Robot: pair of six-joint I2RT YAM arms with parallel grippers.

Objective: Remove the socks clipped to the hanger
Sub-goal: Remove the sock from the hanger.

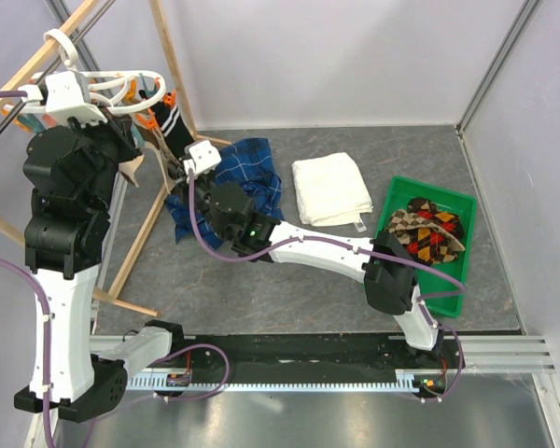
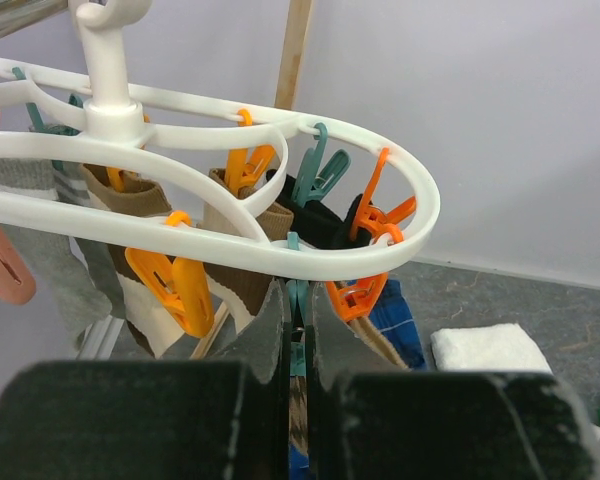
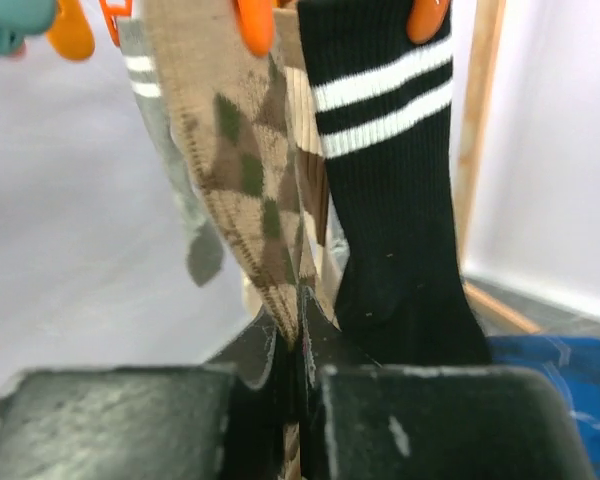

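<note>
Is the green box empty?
No, the green box has brown checkered socks lying inside it in the top view.

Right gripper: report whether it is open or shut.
Shut: the right gripper pinches the lower end of the hanging brown-tan argyle sock between its fingers.

enclosure and work surface, seen from above

i read a plain white back wall point(image 1: 336, 56) and a right wall point(image 1: 541, 187) of the same pale panel, with a slanting metal corner post point(image 1: 503, 56) where they meet. the floor point(image 1: 289, 280) is a dark grey mottled sheet, evenly lit, with soft shadows only. a wooden rack point(image 1: 173, 65) of pale poles stands at the far left, near the back wall. a silver slotted rail point(image 1: 504, 353) runs along the near edge.
</note>
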